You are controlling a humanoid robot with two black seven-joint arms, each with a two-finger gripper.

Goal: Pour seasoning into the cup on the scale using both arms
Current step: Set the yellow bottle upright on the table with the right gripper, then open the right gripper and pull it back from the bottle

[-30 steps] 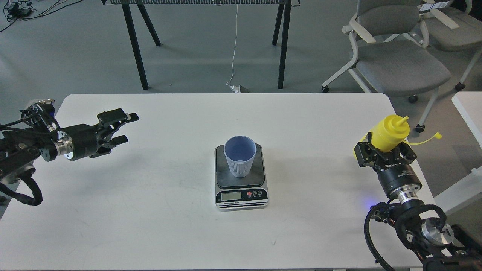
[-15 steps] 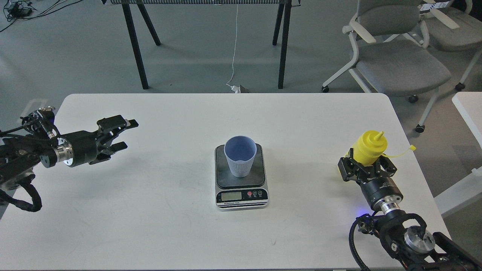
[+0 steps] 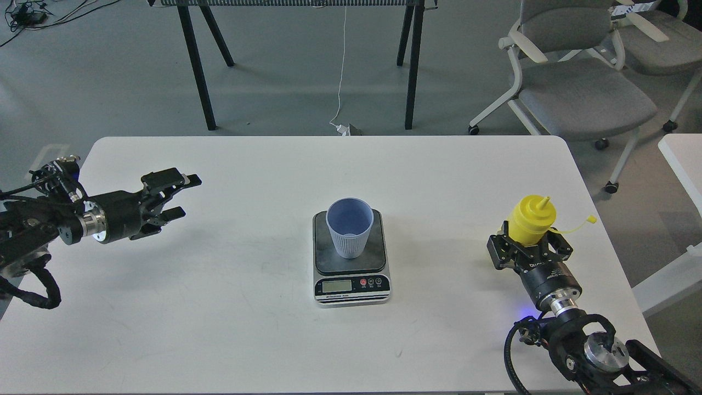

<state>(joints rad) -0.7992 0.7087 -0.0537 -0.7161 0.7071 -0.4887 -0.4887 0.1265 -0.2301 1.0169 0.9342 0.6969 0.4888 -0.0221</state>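
The light-blue ribbed cup (image 3: pixel 349 227) stands upright on the dark plate of the scale (image 3: pixel 352 286) at the table's middle. The yellow seasoning bottle (image 3: pixel 530 221) stands upright near the table's right edge, nozzle up, with its cap (image 3: pixel 590 219) hanging to the right on its tether. My right gripper (image 3: pixel 528 248) is closed around the bottle's lower body, low at the table. My left gripper (image 3: pixel 183 195) is open and empty above the table's left side, fingers pointing right toward the cup, well apart from it.
The white table (image 3: pixel 274 164) carries only the scale and the bottle. Grey office chairs (image 3: pixel 581 93) stand behind on the right. A second white table edge (image 3: pixel 683 164) is at the far right. Black trestle legs (image 3: pixel 200 71) stand behind.
My right arm has lowered the yellow bottle from a raised, tilted hold down and leftward to upright at the table. My left arm dropped slightly, then stayed still.
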